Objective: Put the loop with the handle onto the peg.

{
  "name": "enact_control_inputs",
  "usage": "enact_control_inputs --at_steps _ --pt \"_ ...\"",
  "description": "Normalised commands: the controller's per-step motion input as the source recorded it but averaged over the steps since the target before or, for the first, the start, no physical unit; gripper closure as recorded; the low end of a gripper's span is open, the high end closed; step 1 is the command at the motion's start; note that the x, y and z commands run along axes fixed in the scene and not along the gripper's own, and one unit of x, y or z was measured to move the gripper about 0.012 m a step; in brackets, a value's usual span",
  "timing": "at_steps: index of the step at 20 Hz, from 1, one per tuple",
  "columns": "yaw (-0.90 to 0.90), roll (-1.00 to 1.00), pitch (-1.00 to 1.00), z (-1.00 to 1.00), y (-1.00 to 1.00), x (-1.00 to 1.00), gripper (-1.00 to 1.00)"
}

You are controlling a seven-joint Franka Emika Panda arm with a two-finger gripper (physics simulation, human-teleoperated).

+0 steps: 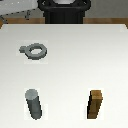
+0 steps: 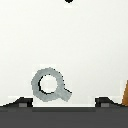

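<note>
The loop with the handle is a flat grey-green ring lying on the white table toward the exterior view's left, with its stub pointing to that view's left. The peg, an upright dark grey cylinder, stands nearer the front edge, below the loop in the picture. In the wrist view the loop with the handle lies flat just beyond my gripper. The two dark fingertips stand wide apart with nothing between them. The gripper shows only partly in the exterior view.
A brown wooden block stands upright toward the exterior view's right, level with the peg; it does not show in the wrist view. The robot's dark base sits at the table's far edge.
</note>
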Motion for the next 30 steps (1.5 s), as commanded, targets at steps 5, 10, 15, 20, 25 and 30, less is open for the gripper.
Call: enact_control_inputs --at_steps 5,10,15,20,25,30 --pt "0.96 0.00 0.00 0.00 0.00 0.00 -1.00" --pt "0.94 0.00 0.00 0.00 0.00 0.00 -1.00" --pt "0.53 0.00 0.00 0.00 0.00 0.00 -1.00" --pt "0.00 0.00 0.00 0.00 0.00 0.00 -1.00" --pt "0.00 0.00 0.00 -0.80 0.00 0.00 -1.00" --pt "0.00 0.00 0.00 -0.20 -0.20 0.00 -1.00"
